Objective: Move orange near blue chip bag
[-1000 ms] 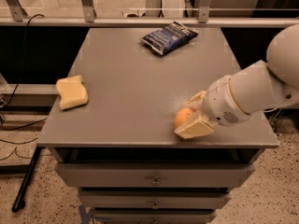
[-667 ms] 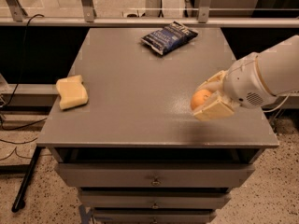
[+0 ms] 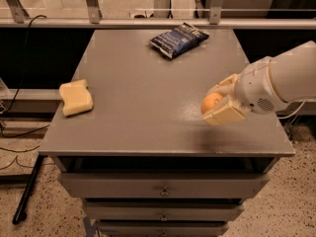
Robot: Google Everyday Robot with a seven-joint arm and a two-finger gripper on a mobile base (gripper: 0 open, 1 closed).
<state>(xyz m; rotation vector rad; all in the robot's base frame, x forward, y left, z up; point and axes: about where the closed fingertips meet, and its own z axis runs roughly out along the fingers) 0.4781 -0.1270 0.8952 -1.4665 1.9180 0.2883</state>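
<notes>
The orange (image 3: 210, 102) is small and round, held between the cream fingers of my gripper (image 3: 216, 102) above the right side of the grey table (image 3: 143, 107). The gripper is shut on it and has it lifted off the surface. The white arm comes in from the right edge. The blue chip bag (image 3: 178, 39) lies flat at the far middle of the table, well beyond the gripper and to its left.
A pale yellow sponge (image 3: 76, 97) lies near the table's left edge. The table is a cabinet with drawers (image 3: 163, 189) below its front edge. A metal rail (image 3: 148, 22) runs behind the table.
The gripper has lifted the orange off the table near the front right and carried it up and toward the right, a little farther back.
</notes>
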